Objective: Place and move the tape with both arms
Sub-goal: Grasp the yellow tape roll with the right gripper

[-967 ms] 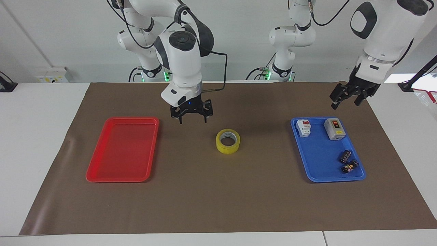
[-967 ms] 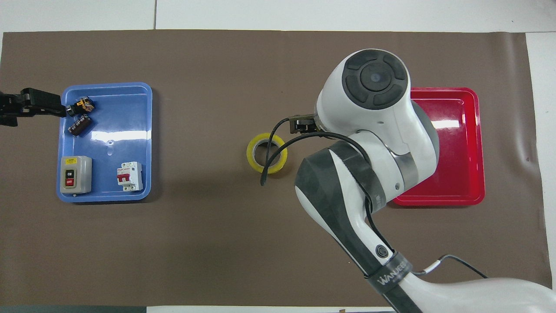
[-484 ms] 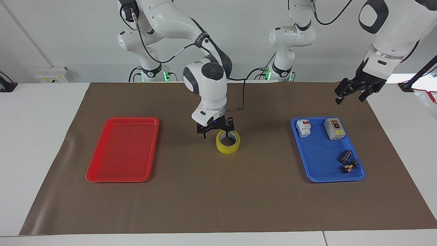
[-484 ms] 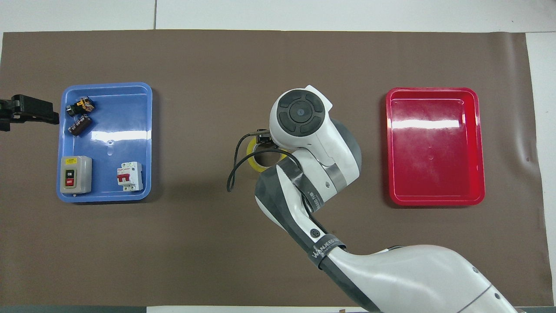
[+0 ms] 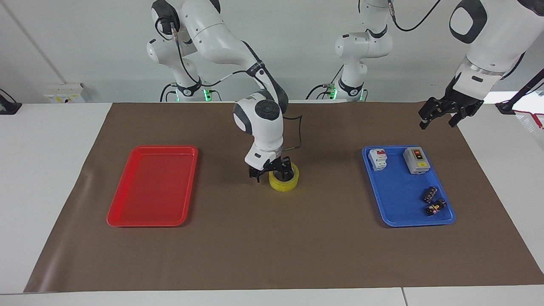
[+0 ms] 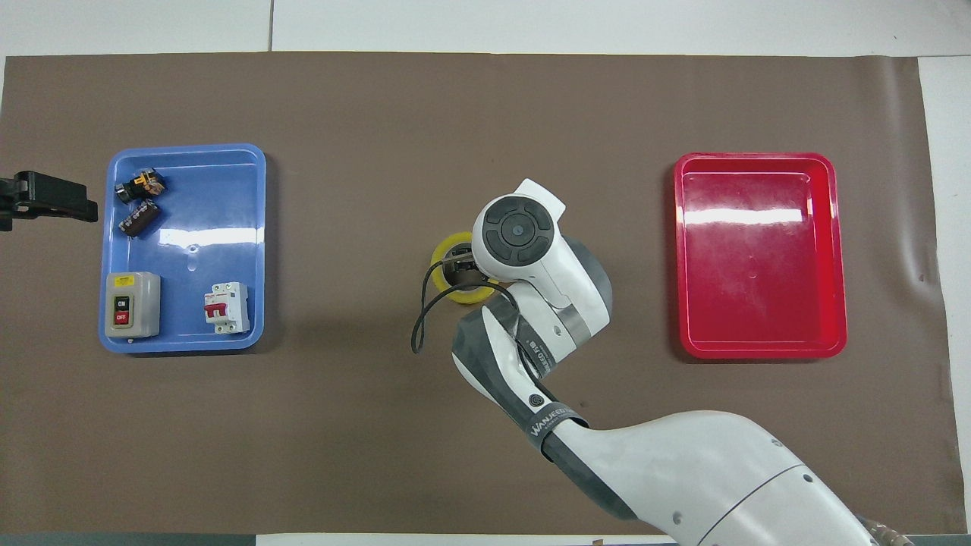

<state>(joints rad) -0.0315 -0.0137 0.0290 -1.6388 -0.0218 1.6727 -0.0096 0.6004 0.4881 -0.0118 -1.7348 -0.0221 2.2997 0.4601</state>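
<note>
- Reads "ON" over "OFF" on the grey switch box in the blue tray.
- Reads "WANJEE…", partly cut off, on the dark band round the right arm.

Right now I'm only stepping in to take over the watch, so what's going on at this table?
The right gripper is down at the yellow tape, which lies flat on the brown mat between the empty red tray and the blue tray holding small electrical parts. Its jaws are open, set over the roll's wall on the side toward the red tray; nothing is lifted yet. The left gripper waits open in the air near the blue tray's end of the table.
</note>
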